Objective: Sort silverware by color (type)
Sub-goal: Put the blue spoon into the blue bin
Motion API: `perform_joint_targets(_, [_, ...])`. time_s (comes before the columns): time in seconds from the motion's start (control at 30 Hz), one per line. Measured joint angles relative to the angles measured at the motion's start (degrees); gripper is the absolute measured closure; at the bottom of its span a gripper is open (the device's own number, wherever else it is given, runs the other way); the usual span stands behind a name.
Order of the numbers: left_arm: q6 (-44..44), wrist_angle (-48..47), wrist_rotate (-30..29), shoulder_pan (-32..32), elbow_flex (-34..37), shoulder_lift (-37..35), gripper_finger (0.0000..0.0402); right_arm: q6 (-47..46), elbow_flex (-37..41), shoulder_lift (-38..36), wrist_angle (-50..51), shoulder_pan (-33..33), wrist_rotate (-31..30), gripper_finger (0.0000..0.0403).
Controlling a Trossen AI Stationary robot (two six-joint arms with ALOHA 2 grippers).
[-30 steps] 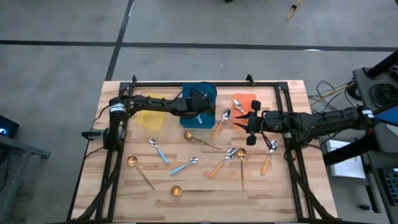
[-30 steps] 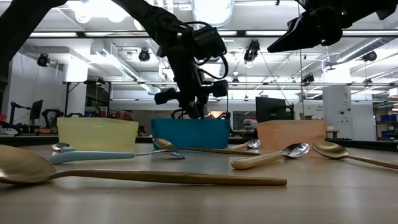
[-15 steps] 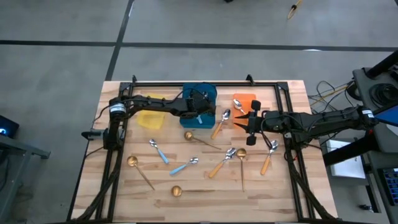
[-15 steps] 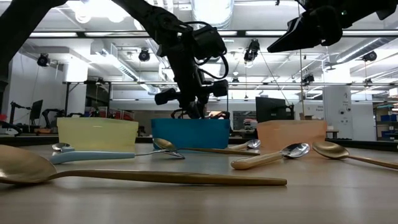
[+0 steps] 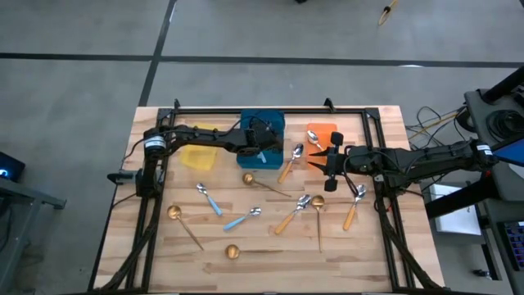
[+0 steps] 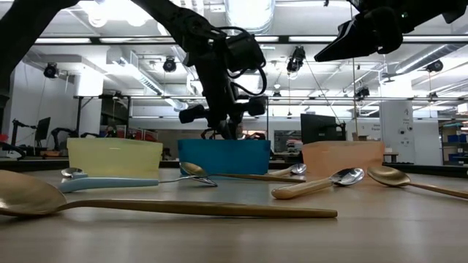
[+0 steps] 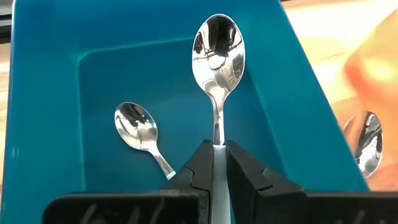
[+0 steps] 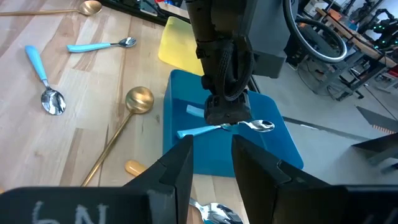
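Note:
My left gripper [image 5: 264, 154] hangs over the blue bin [image 5: 264, 135], shut on a silver-bowled spoon with a light-blue handle [image 7: 218, 56]. A second silver spoon [image 7: 138, 127] lies on the bin's floor. My right gripper [image 5: 321, 157] stands open in the air near the orange bin [image 5: 322, 135], with nothing between its fingers. More silverware lies flat on the table: light-blue-handled spoons [image 5: 208, 199] [image 5: 242, 218], orange-handled ones [image 5: 289, 162] [image 5: 293, 213] [image 5: 354, 205] and gold ones [image 5: 184, 223] [image 5: 266, 186] [image 5: 318, 217]. My left gripper pinches the spoon's light-blue handle [image 7: 218, 158] between its two fingers, close to where the handle meets the silver neck. The fingers come slanting down from above. The spoon hangs about level, clear of the bin's floor, bowl [image 8: 261, 126] on one side and handle end [image 8: 193, 132] on the other.
A yellow bin [image 5: 199, 154] stands left of the blue one along the table's far side. A black frame [image 5: 270, 109] runs around the tabletop. Bare wood lies along the near edge [image 5: 270, 274], past one more gold spoon [image 5: 232, 251].

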State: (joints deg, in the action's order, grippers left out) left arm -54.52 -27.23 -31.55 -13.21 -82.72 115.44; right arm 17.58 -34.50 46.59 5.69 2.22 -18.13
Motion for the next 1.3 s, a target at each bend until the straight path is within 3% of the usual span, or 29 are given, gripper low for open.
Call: perform_joint_targets(1.3, [-1.1,-2.6,0.7,-1.2,0.0,0.0,0.0385,0.0,0.0,0.0,0.0,0.0,0.0,0.0303])
